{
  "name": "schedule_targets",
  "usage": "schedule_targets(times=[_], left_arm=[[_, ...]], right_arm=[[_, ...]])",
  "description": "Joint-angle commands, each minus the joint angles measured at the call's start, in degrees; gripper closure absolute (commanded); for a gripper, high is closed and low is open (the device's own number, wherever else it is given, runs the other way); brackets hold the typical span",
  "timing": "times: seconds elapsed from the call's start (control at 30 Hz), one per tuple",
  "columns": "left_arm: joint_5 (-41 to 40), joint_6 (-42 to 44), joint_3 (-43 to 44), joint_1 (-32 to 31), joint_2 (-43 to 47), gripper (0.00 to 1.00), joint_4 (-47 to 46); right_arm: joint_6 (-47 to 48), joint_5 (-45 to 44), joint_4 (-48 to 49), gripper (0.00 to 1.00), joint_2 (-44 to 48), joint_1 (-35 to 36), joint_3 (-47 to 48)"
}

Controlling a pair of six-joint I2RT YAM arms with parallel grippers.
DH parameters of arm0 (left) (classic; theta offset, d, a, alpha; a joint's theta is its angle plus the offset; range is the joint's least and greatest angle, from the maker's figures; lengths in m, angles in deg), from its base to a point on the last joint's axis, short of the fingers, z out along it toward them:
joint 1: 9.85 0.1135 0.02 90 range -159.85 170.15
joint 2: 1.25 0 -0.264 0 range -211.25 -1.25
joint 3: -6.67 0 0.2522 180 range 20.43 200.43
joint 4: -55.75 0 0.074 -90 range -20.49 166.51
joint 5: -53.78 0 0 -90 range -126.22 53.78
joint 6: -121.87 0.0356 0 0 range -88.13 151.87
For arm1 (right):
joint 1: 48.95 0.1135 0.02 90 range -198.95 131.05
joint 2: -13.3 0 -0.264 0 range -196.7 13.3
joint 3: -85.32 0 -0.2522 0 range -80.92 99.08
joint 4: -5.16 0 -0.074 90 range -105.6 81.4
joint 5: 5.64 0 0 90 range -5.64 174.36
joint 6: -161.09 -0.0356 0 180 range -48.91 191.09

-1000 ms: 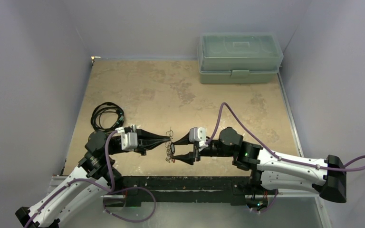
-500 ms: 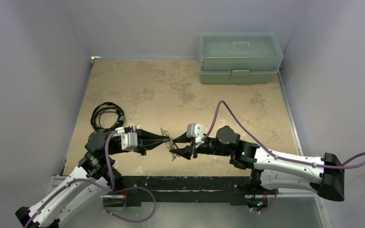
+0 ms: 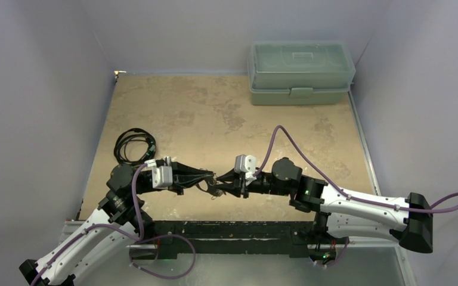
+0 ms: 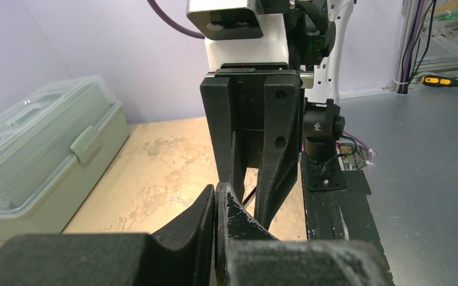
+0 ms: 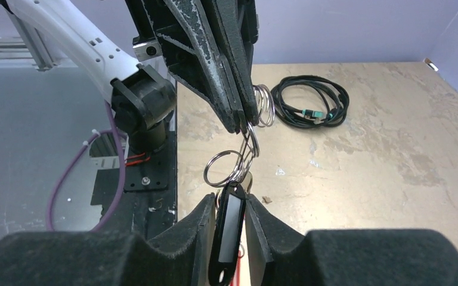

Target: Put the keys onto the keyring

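My left gripper [image 3: 213,177] is shut on the keyring [image 5: 265,105], a silver wire ring pinched at its fingertips [image 5: 243,122]. Linked rings [image 5: 224,168] hang below it above the table's near edge. A black key tag [image 5: 229,231] with a grey window dangles from them. My right gripper [image 5: 231,201] faces the left one tip to tip and is partly open around that tag. A silvery sliver [image 5: 249,181] and a red bit [image 5: 237,269] show behind the tag; I cannot make out the keys. In the left wrist view the left gripper's pads [image 4: 207,208] are pressed together, and the bunch is hidden.
A coiled black cable [image 3: 133,145] lies on the mat behind the left arm. A closed green plastic box [image 3: 301,71] stands at the far right corner. The black base rail [image 3: 232,229] runs just below both grippers. Purple walls enclose the tan mat [image 3: 214,113].
My right gripper has moved left to the left gripper's tip and narrowed from half open around the hanging tag. The left arm has stayed still and shut.
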Motion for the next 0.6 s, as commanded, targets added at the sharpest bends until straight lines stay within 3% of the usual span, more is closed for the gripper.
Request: schedule_targets(times=[0.0, 0.43, 0.57], left_arm=[[0.5, -0.6, 0.0, 0.4, 0.2, 1.0, -3.8], [0.5, -0.6, 0.0, 0.4, 0.2, 1.0, -3.6], [0.5, -0.5, 0.0, 0.4, 0.2, 1.0, -3.6]], right_arm=[[1.4, -0.7, -2.5, 0.69, 1.5, 0.1, 3.5], [2.6, 0.4, -5.6, 0.68, 0.9, 0.1, 5.0], [3.1, 0.4, -7.2, 0.62, 1.6, 0.1, 5.3]])
